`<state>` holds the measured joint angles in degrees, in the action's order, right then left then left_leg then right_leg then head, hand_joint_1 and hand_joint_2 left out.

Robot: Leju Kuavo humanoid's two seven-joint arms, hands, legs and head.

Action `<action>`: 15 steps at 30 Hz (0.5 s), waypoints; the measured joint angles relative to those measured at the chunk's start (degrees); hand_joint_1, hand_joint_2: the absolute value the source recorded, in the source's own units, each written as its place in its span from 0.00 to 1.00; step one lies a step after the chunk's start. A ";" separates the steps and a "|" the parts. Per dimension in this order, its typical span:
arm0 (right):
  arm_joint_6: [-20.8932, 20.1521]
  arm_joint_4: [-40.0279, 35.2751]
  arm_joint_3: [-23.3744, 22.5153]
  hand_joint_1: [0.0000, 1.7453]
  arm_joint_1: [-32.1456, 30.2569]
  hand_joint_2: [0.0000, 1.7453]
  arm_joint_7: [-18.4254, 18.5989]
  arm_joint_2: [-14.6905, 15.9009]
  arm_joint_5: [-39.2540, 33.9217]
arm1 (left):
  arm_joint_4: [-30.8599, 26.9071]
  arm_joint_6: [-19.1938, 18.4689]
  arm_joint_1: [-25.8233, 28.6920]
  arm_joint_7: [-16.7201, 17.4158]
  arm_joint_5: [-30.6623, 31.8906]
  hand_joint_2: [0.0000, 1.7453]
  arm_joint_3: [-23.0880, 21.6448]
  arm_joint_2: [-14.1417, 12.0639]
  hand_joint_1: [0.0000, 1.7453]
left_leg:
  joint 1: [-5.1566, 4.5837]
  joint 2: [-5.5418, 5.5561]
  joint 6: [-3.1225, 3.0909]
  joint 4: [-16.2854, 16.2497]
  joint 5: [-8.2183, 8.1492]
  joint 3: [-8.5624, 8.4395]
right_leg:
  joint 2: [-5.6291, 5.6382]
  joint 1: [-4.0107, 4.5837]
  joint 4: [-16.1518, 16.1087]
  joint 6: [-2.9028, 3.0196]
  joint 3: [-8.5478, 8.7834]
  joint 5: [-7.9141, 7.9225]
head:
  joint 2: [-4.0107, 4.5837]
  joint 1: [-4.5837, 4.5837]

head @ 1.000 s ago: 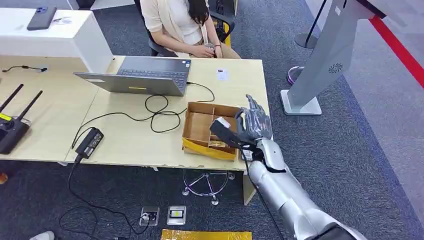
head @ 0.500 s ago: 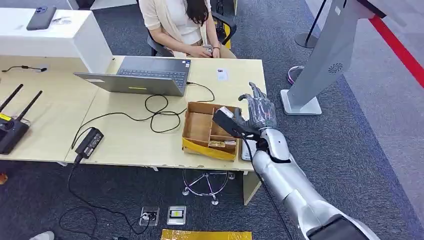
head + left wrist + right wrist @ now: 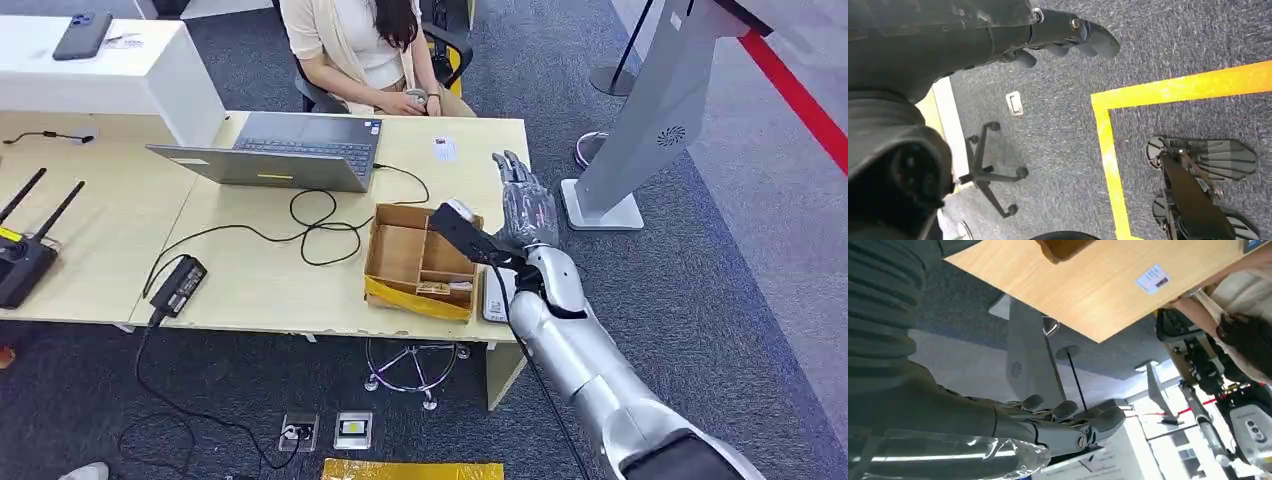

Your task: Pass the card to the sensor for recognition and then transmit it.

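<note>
Hovering the right robot hand [image 3: 522, 205] above the table's [image 3: 250, 285] right edge, just right of the cardboard box [image 3: 420, 258], fingers stretched straight, holding nothing visible. Probably still reaching for the card, seemingly the white slip [image 3: 445, 148] lying farther off. Next: drawing back toward the robot, fingers still open.

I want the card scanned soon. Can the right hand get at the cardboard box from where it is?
Probably yes: the right hand hovers open just beside the cardboard box, whose top is open, with nothing between them.
</note>
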<state>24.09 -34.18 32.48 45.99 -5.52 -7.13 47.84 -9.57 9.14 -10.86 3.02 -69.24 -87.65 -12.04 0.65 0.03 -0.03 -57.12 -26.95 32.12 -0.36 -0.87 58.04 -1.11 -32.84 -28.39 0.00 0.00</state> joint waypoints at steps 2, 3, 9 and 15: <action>-2.94 -4.24 0.00 0.00 -2.30 1.00 2.55 0.81 0.62 | 0.00 0.17 0.05 0.00 -0.51 0.00 0.00 0.00 0.00 | 0.00 0.00 0.00 0.00 0.00 0.00 | -0.01 0.00 0.00 0.00 0.00 0.00 | 0.00 0.00; -4.01 -6.75 0.00 0.00 -3.60 1.00 3.49 1.29 0.90 | 0.00 0.22 0.11 0.00 -0.61 0.00 0.00 0.00 0.00 | 0.00 0.01 0.00 0.00 0.00 0.01 | -0.02 0.00 0.00 0.00 0.00 0.00 | 0.00 0.00; -8.82 -21.55 0.00 0.00 -10.38 1.00 7.73 4.92 1.45 | 0.00 0.37 0.25 0.02 -1.45 0.00 0.00 -0.02 0.00 | 0.00 0.00 0.00 0.00 -0.01 -0.05 | 0.00 0.00 -0.03 0.00 0.01 0.00 | 0.00 -0.02; -13.80 -36.96 0.00 0.00 -20.12 1.00 12.40 9.60 2.17 | 0.00 0.87 0.52 0.68 -2.25 0.00 0.00 -0.18 0.00 | 0.00 -0.04 0.04 0.00 -0.04 -0.02 | 0.04 0.00 -0.03 0.00 0.00 0.00 | 0.00 0.00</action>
<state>10.30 -71.13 32.48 25.87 6.88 2.47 50.01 -9.57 10.01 -10.34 3.69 -71.49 -87.65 -12.22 0.64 -0.01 0.01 -57.12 -26.99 32.10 -0.32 -0.88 58.00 -1.11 -32.84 -28.39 0.00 0.00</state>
